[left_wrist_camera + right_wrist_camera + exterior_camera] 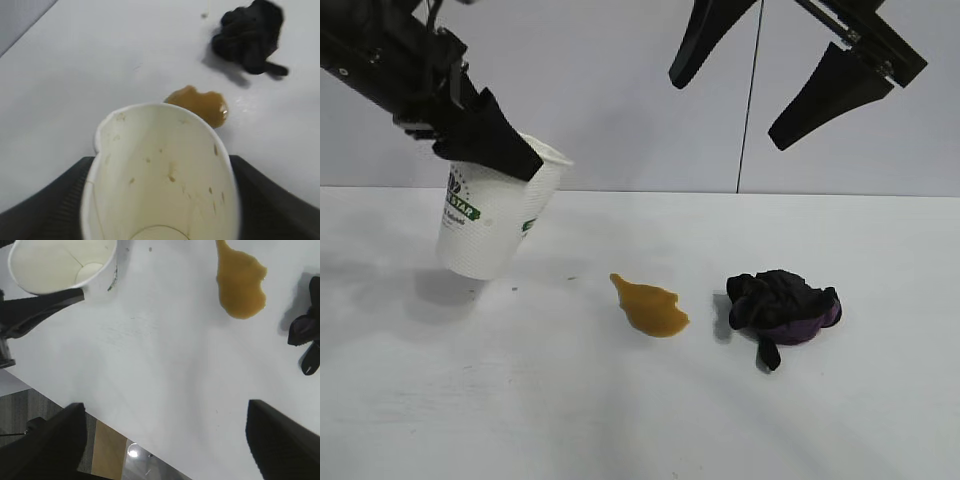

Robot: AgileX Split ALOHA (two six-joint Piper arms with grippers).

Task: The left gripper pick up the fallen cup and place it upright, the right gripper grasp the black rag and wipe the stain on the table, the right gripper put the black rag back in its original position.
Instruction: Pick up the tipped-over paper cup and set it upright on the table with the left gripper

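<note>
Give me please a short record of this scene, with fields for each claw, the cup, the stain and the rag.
left claw: shut on the cup from outside, one finger on each side
cup: held tilted, base close to the table, mouth up
right claw: open, high above the table, holding nothing
stain: yellow-brown blotch, unwiped, between cup and black rag
black rag: bunched on the table, untouched, beside the stain but apart from it
</note>
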